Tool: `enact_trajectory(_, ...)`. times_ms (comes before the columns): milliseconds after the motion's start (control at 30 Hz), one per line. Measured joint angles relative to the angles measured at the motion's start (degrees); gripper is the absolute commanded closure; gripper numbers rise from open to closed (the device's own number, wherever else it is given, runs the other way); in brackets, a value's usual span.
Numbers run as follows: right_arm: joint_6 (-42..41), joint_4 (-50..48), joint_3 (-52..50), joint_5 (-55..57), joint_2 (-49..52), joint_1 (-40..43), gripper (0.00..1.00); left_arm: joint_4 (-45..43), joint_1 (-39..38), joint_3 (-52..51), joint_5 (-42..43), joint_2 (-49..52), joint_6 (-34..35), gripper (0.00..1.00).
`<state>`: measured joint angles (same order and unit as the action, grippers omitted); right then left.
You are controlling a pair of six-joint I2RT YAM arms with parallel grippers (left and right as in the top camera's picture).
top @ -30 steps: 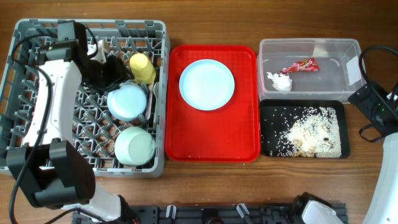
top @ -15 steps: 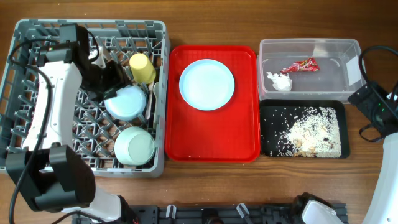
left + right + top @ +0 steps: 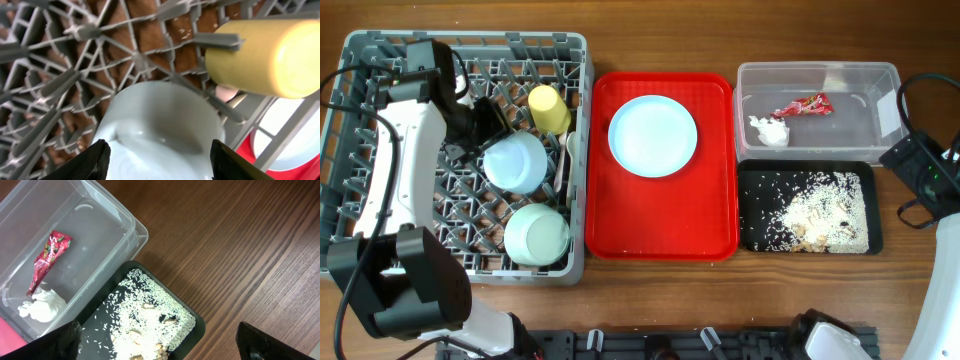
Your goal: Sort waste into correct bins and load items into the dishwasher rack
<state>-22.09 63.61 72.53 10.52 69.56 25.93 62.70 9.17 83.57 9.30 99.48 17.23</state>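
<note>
Between the pads of my left claw (image 3: 159, 152) sat the light blue bowl (image 3: 160, 115), tipped against the pegs of the dishwasher rack (image 3: 55, 75). The claw was spread about halfway and straddled the bowl's sides closely. Whether the pads pressed or merely flanked it, I could not tell. Just beyond the bowl lay the yellow cup (image 3: 265, 55) on its side, and nearer the rack's front edge the pale green bowl (image 3: 536, 234) was seated among the pegs.

I judged the step in hand to be seating the blue bowl. My next move would call for backing the claw out without nudging either the bowl or the cup.

Past the rack, the light blue plate (image 3: 653, 136) lay flat on the red tray (image 3: 660, 215), not yet loaded. It looked to be the next item. Being thin and flat, it would need a grip on its rim.

Farther right, the waste looked sorted. The red wrapper (image 3: 803, 105) and white napkin (image 3: 770, 130) were in the clear tub (image 3: 860, 125), and the rice (image 3: 820, 215) was scattered in the black tray (image 3: 752, 215).

To the right of that tray, my right claw (image 3: 157, 330) hung fully spread, holding nothing.
</note>
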Motion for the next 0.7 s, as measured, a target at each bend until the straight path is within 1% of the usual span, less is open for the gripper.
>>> enact_trajectory(267, 0.0, 0.0, 0.0, 0.0, 0.0, 0.0, 0.0, -1.18, -0.68, -0.15, 8.39, 0.0, -0.61, 0.34)
enact_trajectory(300, 0.0, 0.0, 0.0, 0.0, 0.0, 0.0, 0.0, -1.2, -0.98, -0.15, 8.44, 0.0, -0.61, 0.36)
enact_trajectory(367, 0.0, 0.0, 0.0, 0.0, 0.0, 0.0, 0.0, -1.27, -1.07, -0.15, 8.41, 0.0, -0.61, 0.43)
enact_trajectory(400, 0.0, 0.0, 0.0, 0.0, 0.0, 0.0, 0.0, -1.31, -1.07, -0.15, 8.41, 0.0, -0.63, 0.45)
enact_trajectory(467, 0.0, 0.0, 0.0, 0.0, 0.0, 0.0, 0.01, -1.75, -1.07, -0.15, 8.46, 0.0, -0.83, 0.46)
enact_trajectory(700, 0.0, 0.0, 0.0, 0.0, 0.0, 0.0, 0.0, -2.01, -1.62, -0.07, 8.92, -0.28, -1.03, 0.43)
